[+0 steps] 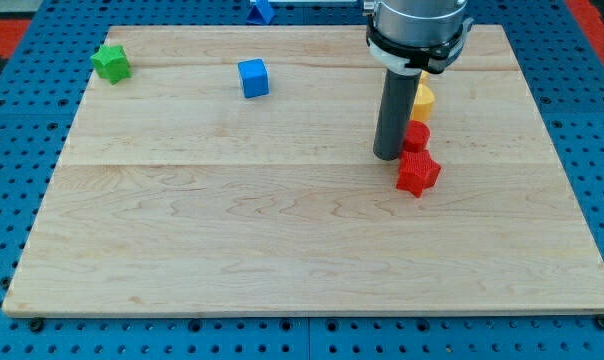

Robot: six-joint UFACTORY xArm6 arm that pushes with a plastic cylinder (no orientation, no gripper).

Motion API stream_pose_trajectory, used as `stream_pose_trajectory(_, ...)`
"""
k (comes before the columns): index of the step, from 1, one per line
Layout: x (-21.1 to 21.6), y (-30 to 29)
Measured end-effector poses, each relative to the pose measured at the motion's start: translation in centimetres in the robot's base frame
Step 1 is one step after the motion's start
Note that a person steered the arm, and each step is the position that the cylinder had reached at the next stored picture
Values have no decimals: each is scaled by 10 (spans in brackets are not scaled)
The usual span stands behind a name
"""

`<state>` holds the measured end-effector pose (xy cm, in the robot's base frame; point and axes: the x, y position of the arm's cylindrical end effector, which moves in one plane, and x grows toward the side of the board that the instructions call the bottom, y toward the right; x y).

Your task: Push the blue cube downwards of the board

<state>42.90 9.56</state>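
Resting tip [387, 157] beside red blocks [418, 172], far from light, slidy blue cube [253, 78]; needing top-side push; having no fingers.

My arm ends in a wide, round, silver-grey metal collar ringed by a black band with a white edge beneath. From it hangs a plain, dark grey, straight-sided cylindrical rod, closing at my tip [387, 157] in a flat, blunt end.
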Motion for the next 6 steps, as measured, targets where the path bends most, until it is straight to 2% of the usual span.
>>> stream_pose_trajectory(2,0,5)
stream_pose_trajectory(3,-11,-52)
stream_pose_trajectory(5,-127,-101)
stream_pose_trajectory(6,-154,-139)
